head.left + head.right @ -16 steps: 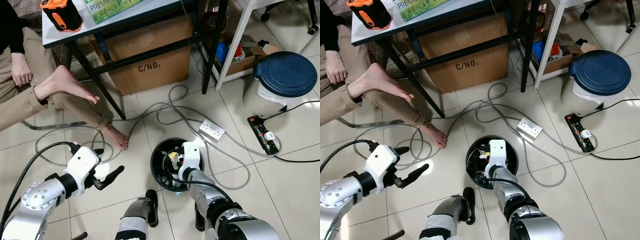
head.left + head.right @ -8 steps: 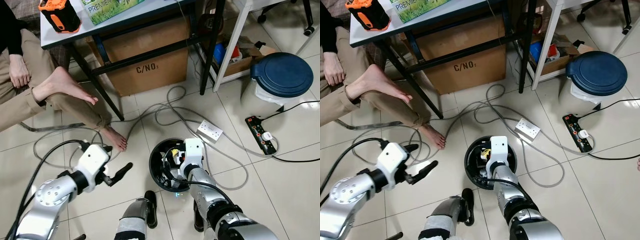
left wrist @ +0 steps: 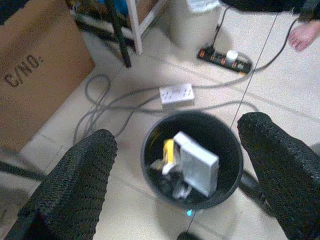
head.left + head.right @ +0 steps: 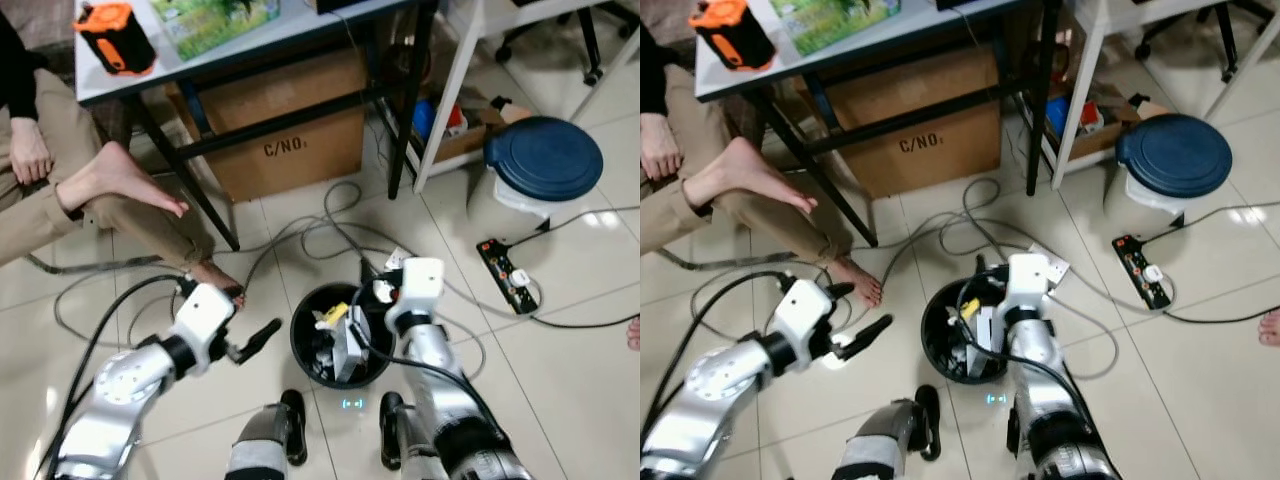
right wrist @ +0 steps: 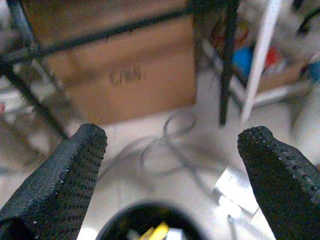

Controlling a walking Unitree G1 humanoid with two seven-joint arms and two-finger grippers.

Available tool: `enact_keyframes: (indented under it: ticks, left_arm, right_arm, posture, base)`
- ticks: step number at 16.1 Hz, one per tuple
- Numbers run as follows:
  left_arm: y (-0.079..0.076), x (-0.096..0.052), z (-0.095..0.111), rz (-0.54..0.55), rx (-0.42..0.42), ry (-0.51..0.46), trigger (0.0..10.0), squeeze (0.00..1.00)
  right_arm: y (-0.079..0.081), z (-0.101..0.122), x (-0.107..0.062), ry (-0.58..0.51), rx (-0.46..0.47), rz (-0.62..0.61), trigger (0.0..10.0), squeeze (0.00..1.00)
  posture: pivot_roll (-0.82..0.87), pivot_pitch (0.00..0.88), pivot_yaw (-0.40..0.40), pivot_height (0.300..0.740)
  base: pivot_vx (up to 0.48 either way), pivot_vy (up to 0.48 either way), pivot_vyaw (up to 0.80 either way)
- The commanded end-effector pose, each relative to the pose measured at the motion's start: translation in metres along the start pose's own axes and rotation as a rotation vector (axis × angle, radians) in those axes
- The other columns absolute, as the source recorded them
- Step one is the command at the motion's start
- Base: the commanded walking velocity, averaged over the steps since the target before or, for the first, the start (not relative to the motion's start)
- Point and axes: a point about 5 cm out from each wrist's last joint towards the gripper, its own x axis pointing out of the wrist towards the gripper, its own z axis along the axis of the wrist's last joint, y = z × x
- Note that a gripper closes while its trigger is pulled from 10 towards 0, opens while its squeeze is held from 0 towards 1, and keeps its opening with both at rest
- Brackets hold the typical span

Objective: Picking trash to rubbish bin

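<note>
The black round rubbish bin (image 4: 296,345) stands on the tiled floor just before my feet. Inside it lie a white box (image 3: 197,162), a yellow piece (image 3: 168,150) and other scraps. My left gripper (image 4: 250,322) hovers low at the bin's left side, open, nothing between its fingers. My right gripper (image 5: 172,134) is above the bin's far right rim, its white wrist block (image 4: 420,280) beside the rim; it is open and empty, facing the cardboard box.
A person sits at the left, one bare foot (image 4: 120,178) raised, the other on the floor by my left gripper. Grey cables (image 4: 330,215), a white power strip (image 3: 175,93) and a black one (image 4: 500,275) lie beyond the bin. A blue-lidded bin (image 4: 543,160) stands far right.
My right gripper has risen out of the black bin to its far right rim. My left gripper has moved right, closer to the bin. The camera has shifted too.
</note>
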Motion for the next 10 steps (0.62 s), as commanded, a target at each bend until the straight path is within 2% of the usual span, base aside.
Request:
enact_keyframes:
  ticks: [1,4,6,8,10]
  left_arm:
    - [-0.003,-0.001,-0.009,0.000,-0.018,0.031,10.0,0.00]
    - [-0.003,0.009,-0.010,0.005,-0.015,0.015,10.0,0.00]
    - [-0.002,0.019,-0.006,0.034,-0.044,-0.019,10.0,0.00]
    - [-0.001,0.028,-0.001,0.073,-0.094,-0.060,10.0,0.00]
    - [-0.005,0.036,0.005,0.081,-0.109,-0.091,10.0,0.00]
  right_arm:
    - [-0.004,0.008,-0.004,-0.025,-0.015,-0.003,10.0,0.00]
    - [-0.017,0.032,-0.010,-0.104,-0.009,-0.042,10.0,0.00]
    - [-0.025,0.049,-0.014,-0.139,-0.025,-0.069,10.0,0.00]
    - [-0.029,0.058,-0.017,-0.150,-0.022,-0.085,10.0,0.00]
    - [-0.034,0.062,-0.023,-0.146,-0.029,-0.091,10.0,0.00]
  posture:
    - [0.05,0.254,0.085,0.740]
    - [0.01,0.228,0.079,0.740]
    - [-0.01,0.207,0.073,0.740]
    - [-0.03,0.194,0.067,0.740]
    - [-0.05,0.182,0.063,0.740]
  base:
    - [0.000,0.000,0.00]
    - [0.000,0.000,0.00]
    - [0.000,0.000,0.00]
    - [0.000,0.000,0.00]
    - [0.000,0.000,0.00]
